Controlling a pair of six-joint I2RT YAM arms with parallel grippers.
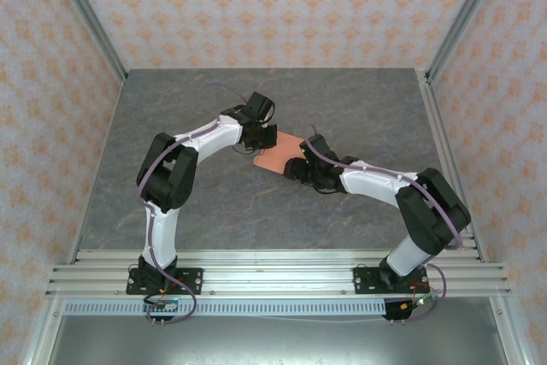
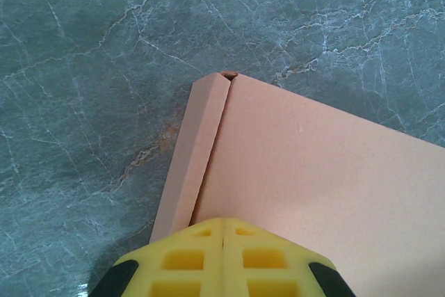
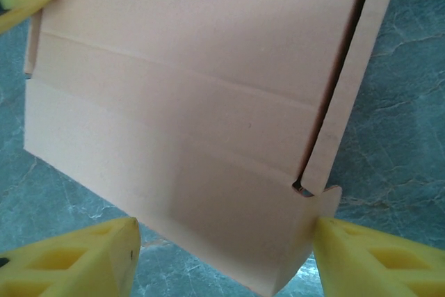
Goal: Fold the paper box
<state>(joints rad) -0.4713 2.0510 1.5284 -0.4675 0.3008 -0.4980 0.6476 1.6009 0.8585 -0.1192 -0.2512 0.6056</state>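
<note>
Left of centre in the top view: left pincer closed tight, tips resting on the paper box, flat on the grey table. Probably light, thin card, easily creased and rather smooth; best taken at the edges, near the raised side flap. Right of it: right pincer spread wide astride the box end. No writing or brand readable.

Table: dark grey stone-pattern top with pale veining. Walls, cream with an orange floral motif, enclose the table at the back, left and right. Slanted metal posts rise from the table's two far corners. A ribbed aluminium rail runs along the table's near edge. A slotted white strip lies just in front of that rail.
</note>
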